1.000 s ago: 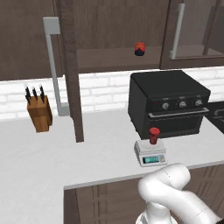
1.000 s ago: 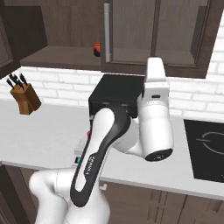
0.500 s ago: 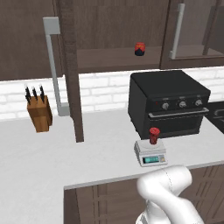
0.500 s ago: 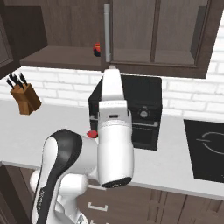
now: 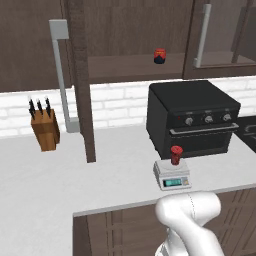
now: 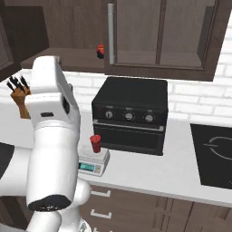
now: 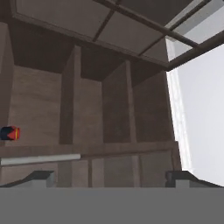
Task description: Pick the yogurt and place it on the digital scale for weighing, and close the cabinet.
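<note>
at the bottom edge of the hand view the two dark fingertips (image 7: pixel 41 178) stand far apart with nothing between them, so the gripper (image 7: pixel 109 180) is spread wide and empty. it looks up into the cabinet (image 7: pixel 118 109), whose shelves and dividers run tilted across the frame; a grey bar handle (image 7: pixel 39 159) lies along the lower left, just above the left fingertip, and the squat jar (image 7: pixel 9 133) with red top and navy base sits at the far left edge.

nearest in the left base view, low and right of centre, the yogurt (image 5: pixel 175 154) stands upright on the digital scale (image 5: pixel 171 174), at the counter's front edge before the black oven (image 5: pixel 192 117). the placing looks finished; closing the cabinet remains.

that move turns on the open door (image 5: pixel 82 80), seen edge-on as a tall dark strip in the upper left of the left base view, its long axis vertical, its bar handle just to the left. from the hand view, i judge the gripper lies on the door's inner side, away from its handle, and must press the door's outer face.

hard to make out: the hand is out of the left base view and seen from behind in the right one, and the white arm (image 6: pixel 50 136) blocks the left of the right base view.
</note>
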Tool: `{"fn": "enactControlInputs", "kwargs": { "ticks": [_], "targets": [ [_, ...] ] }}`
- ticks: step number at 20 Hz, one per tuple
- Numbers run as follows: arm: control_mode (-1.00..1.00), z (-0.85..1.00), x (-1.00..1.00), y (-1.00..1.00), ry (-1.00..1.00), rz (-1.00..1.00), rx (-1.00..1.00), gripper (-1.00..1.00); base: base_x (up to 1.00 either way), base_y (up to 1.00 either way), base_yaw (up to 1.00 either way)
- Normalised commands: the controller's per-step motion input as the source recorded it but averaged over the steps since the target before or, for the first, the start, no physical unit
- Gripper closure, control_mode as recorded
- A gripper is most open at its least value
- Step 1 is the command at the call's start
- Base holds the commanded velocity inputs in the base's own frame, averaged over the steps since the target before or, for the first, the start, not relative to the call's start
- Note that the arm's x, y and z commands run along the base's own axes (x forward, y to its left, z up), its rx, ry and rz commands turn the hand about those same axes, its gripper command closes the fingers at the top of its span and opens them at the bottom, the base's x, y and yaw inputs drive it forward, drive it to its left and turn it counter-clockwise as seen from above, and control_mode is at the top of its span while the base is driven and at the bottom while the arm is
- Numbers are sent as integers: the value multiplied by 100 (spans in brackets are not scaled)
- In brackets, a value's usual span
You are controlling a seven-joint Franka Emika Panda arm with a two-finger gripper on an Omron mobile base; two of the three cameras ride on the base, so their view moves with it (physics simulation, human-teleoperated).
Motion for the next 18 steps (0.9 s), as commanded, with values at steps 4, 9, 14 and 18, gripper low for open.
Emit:
{"fn": "enactControlInputs", "kwargs": {
  "ticks": [4,9,14,18],
  "targets": [
    [-100,-25,-43,100,0,-8,-7,-100,0,0,0],
    [-100,-52,-6,100,-4,-12,-2,-100,0,0,0],
    [-100,-84,-5,100,-17,-20,1,-100,0,0,0],
    [-100,-95,-28,100,-27,-26,8,-100,0,0,0]
  ]
}}
